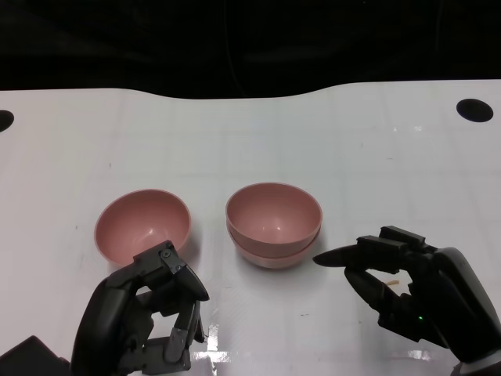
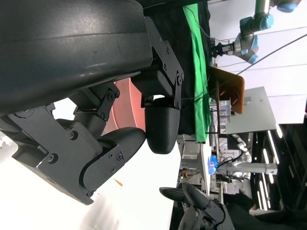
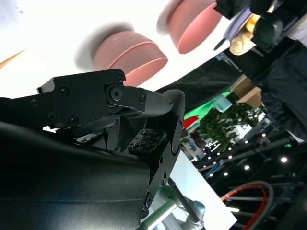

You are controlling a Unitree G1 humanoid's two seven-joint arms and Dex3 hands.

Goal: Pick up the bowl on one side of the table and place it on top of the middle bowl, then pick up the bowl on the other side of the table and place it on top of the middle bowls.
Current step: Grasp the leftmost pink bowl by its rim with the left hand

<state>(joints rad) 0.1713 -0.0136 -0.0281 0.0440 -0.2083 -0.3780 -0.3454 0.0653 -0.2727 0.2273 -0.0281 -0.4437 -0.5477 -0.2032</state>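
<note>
In the head view, a stack of two pink bowls [image 1: 274, 225] is seen at the centre of the frame, one nested inside the other, so the first half of the task is judged done. A single pink bowl [image 1: 143, 225] is seen at centre left on the white table [image 1: 391, 157], near the stack but apart from it; this is the bowl to be lifted next.

The left hand [image 1: 149, 313] is seen at the lower left of the frame, just below that bowl's near rim. Nothing is held in it; its fingers are nearly shut with the tips together, and whether the rim is touched cannot be told. In the left wrist view, pink is seen just beyond the fingertips [image 2: 160, 129].

The right hand [image 1: 407, 286] is seen at the lower right, beside the stack and apart from it, with its fingers partly closed and nothing held.

For the step to go well, the single bowl's near rim should be pinched between thumb and fingers, with one side inside the wall. The bowl should be raised clear of the table before it is carried sideways, kept level, and lowered squarely over the stack. The right hand is best kept away from the stack so that it is not knocked.
</note>
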